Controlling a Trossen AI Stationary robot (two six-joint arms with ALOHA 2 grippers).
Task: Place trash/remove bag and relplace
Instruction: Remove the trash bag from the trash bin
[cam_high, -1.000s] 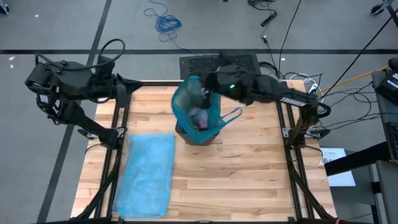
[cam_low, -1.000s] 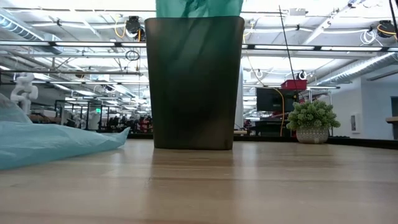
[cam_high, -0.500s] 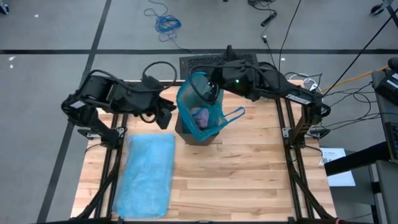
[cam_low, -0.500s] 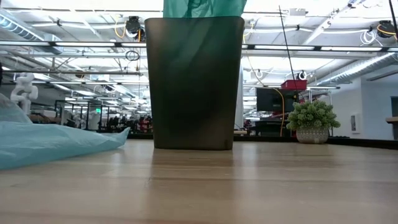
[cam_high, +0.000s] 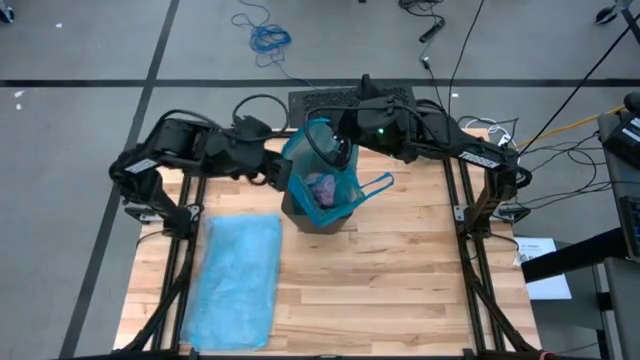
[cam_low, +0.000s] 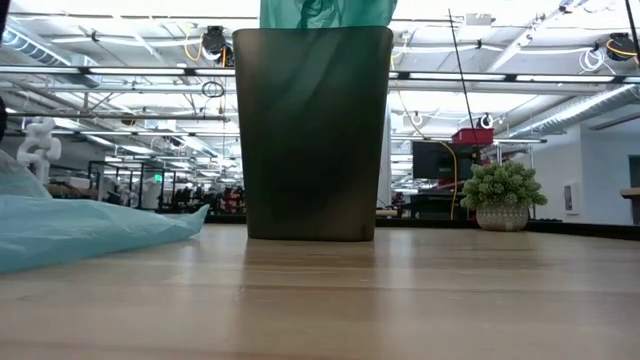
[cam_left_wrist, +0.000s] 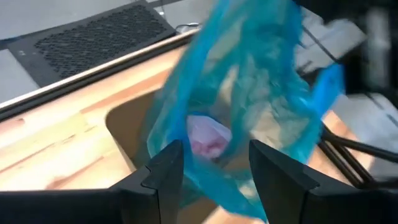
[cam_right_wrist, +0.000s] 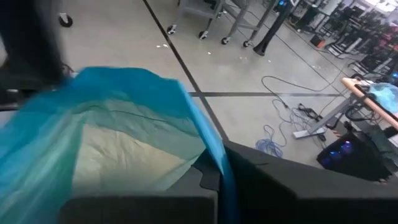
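The high view looks straight down on the whole table (cam_high: 400, 270) and both arms. The low view sits at tabletop height, facing level across it, close to the bin (cam_low: 312, 130). Each wrist view looks closely at the blue bag (cam_left_wrist: 249, 93), shared with the overhead view.
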